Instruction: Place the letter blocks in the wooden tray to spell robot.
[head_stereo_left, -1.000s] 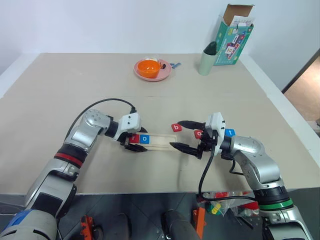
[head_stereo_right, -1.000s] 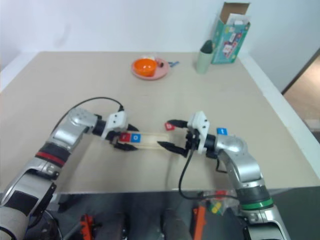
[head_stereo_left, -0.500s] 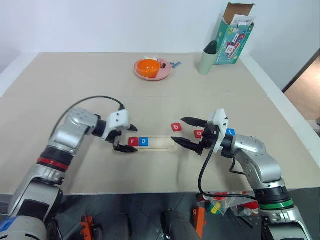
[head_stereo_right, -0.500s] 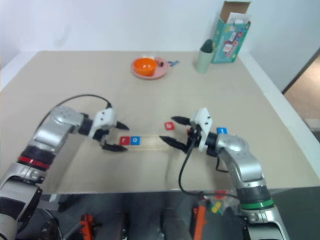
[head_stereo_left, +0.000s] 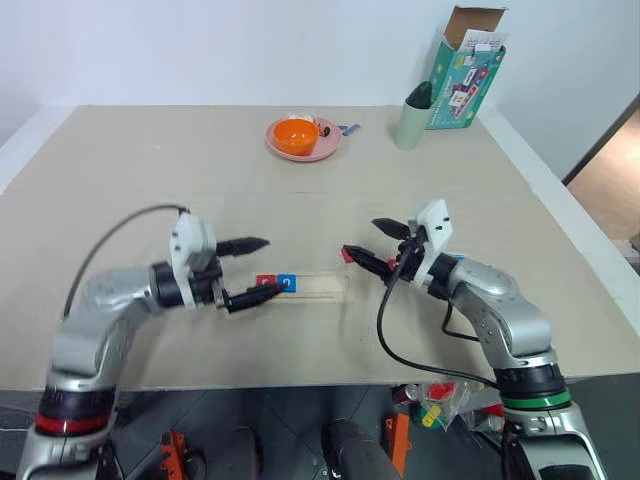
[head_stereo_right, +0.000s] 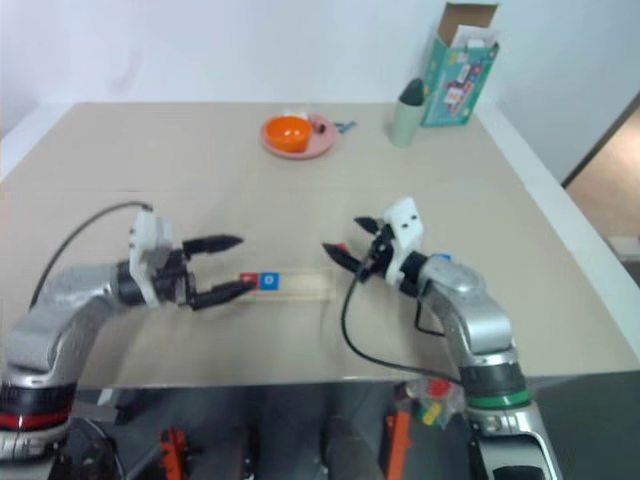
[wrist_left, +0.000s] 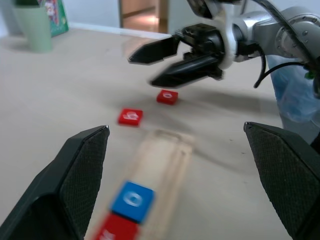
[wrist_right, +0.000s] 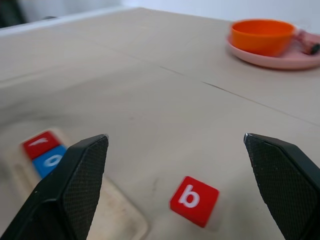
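Note:
The wooden tray (head_stereo_left: 320, 286) lies in mid-table with a red r block (head_stereo_left: 265, 283) and a blue o block (head_stereo_left: 287, 282) at its left end. My left gripper (head_stereo_left: 272, 266) hangs open just left of them, holding nothing. A red b block (wrist_right: 194, 200) lies flat on the table off the tray's right end. My right gripper (head_stereo_left: 358, 237) stands open above it, apart from it. In the left wrist view a red o block (wrist_left: 167, 96) lies on the table beyond the b block (wrist_left: 130, 116). A blue block (head_stereo_right: 440, 258) peeks out beside my right wrist.
A pink plate (head_stereo_left: 325, 148) with an orange bowl (head_stereo_left: 296, 135) stands at the back centre. A pale green cup (head_stereo_left: 411, 122) and an open teal box (head_stereo_left: 466, 78) stand at the back right. The table's front edge runs just below my arms.
My left gripper has opened, let go at the tray's left end and drawn back to the left and up. My right gripper has edged forward over the red b block.

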